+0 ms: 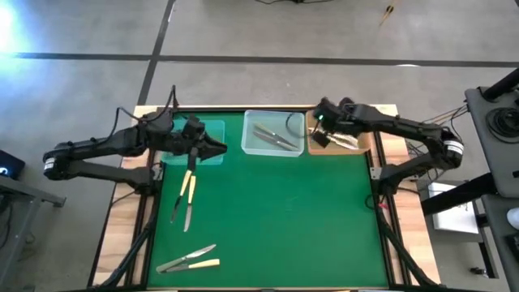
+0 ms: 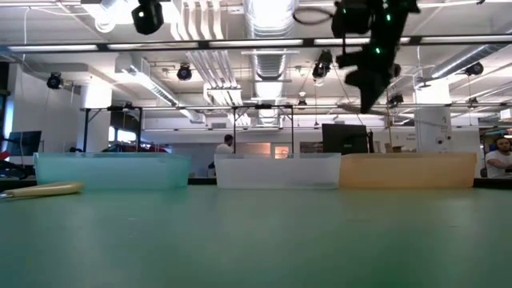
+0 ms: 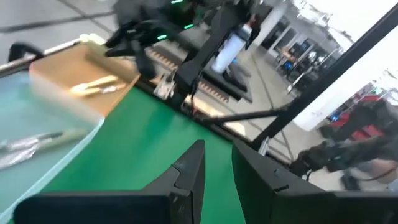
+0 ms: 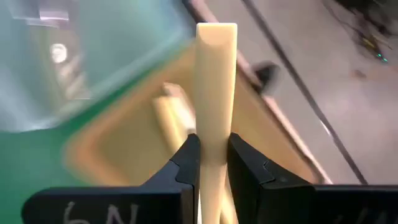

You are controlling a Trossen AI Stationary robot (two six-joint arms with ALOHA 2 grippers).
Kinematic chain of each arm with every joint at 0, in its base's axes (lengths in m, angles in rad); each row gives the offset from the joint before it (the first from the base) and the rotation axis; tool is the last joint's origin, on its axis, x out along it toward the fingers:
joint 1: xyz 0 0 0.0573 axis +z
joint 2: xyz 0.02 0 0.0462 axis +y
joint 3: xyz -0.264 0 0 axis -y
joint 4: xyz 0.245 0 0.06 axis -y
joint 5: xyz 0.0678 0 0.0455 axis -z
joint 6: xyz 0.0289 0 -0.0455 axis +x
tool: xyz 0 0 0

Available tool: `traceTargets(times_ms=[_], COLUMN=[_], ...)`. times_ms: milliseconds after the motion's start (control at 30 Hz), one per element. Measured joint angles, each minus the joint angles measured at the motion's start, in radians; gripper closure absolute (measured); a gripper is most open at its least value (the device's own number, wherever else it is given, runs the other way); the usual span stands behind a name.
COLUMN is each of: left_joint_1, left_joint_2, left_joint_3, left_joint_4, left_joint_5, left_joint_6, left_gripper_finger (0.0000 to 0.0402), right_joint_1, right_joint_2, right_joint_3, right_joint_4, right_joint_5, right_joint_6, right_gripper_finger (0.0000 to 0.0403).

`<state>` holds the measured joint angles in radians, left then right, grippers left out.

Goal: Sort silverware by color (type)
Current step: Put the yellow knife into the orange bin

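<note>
The cream-yellow piece is clamped between the fingers of the right gripper, which hangs over the amber tray at the far right of the surface. We judge it is about to be dropped there, because this tray already holds cream pieces. The clear middle tray has some silver pieces inside. On the green surface four pieces remain: a pair near the left arm and another pair close to the front edge, so we think the sorting is more than half done.

The left gripper hovers by the blue tray, its fingers nearly closed and holding nothing. Only the right wrist view shows the grip clearly. The low view shows one cream handle lying flat.
</note>
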<state>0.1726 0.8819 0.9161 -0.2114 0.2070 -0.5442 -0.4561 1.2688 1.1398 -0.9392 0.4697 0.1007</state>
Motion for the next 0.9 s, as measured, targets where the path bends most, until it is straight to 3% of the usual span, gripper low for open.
traceTargets(times_ms=[100,233,500,900], left_joint_1=[0.0,0.0,0.0,0.0], left_joint_2=[0.041,0.094,0.198,0.259], left_joint_3=[0.0,0.0,0.0,0.0], left_joint_4=[0.082,0.169,0.172,0.169], left_joint_5=[0.0,-0.001,-0.113,-0.112], left_joint_6=[0.0,-0.005,-0.076,-0.121], left_gripper_finger=[0.0338,0.0338,0.0338,0.0338], right_joint_1=[-0.087,-0.154,-0.193,-0.192], right_joint_2=[-0.008,-0.002,-0.003,-0.003], right_joint_3=[-0.084,-0.163,-0.208,-0.144], right_joint_4=[0.09,0.203,0.301,0.26], right_joint_5=[0.011,-0.054,-0.096,-0.096], right_joint_6=[-0.082,-0.189,-0.34,-0.215], right_gripper_finger=[0.0361,0.0361,0.036,0.0223])
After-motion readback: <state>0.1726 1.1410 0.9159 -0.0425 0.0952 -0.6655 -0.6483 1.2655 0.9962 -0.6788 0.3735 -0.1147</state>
